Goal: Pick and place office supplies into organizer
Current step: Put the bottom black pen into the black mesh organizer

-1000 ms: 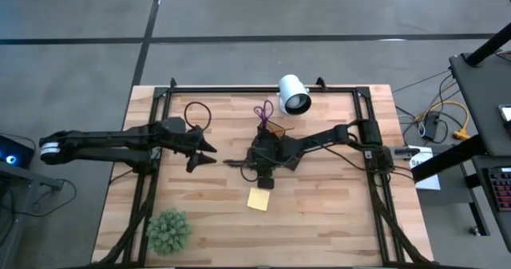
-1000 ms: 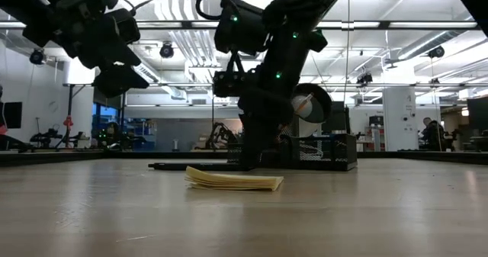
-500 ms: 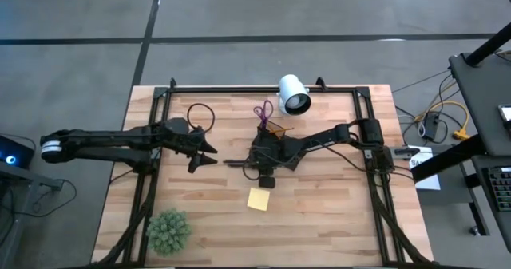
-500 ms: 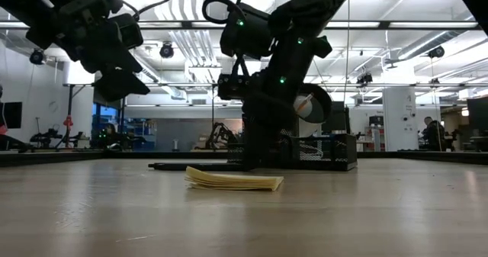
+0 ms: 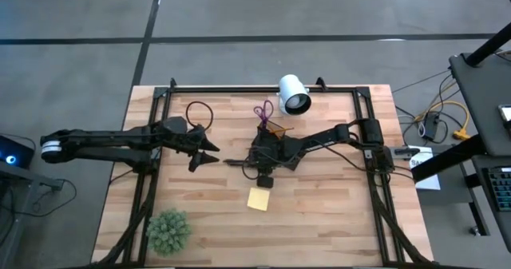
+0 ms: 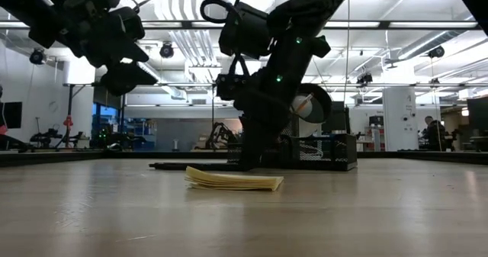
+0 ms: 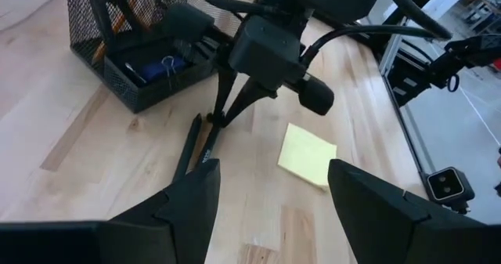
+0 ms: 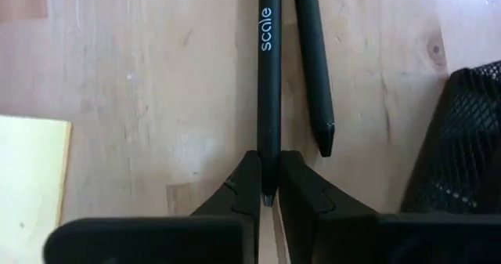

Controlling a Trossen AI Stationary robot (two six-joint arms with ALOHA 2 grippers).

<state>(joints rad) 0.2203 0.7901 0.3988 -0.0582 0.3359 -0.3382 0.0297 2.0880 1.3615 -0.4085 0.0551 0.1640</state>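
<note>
Two slim black pens (image 5: 238,163) lie side by side on the table, left of the black mesh organizer (image 5: 272,138). The organizer holds the orange pencil (image 7: 117,17) and purple scissors (image 5: 263,111). My right gripper (image 8: 268,187) stands low over the pens' organizer-side ends and is shut on the pen printed "scale" (image 8: 268,76). The second pen (image 8: 311,68) lies beside it. The yellow sticky pad (image 5: 258,199) lies flat nearer the near edge. My left gripper (image 5: 206,152) hovers open above the table, left of the pens. My right gripper pinches the printed pen at its end nearest the organizer (image 8: 268,178) between the two fingertips (image 8: 244,187). It comes from above, slanting down, one finger on each side of the barrel. The pen appears to lie on the table (image 6: 198,165), stretching toward the table's left.
A white cylindrical object (image 5: 293,94) stands behind the organizer near the far edge. A fuzzy green plant ball (image 5: 168,231) sits at the near left corner. A dark cable loop (image 5: 197,112) lies left of centre. Bare wood (image 5: 319,213) shows around the sticky pad.
My right gripper has stayed down at the pens' ends, its wrist tipping slightly back and forth. My left gripper has kept hovering open, drifting a little. The pens and sticky pad have not moved.
</note>
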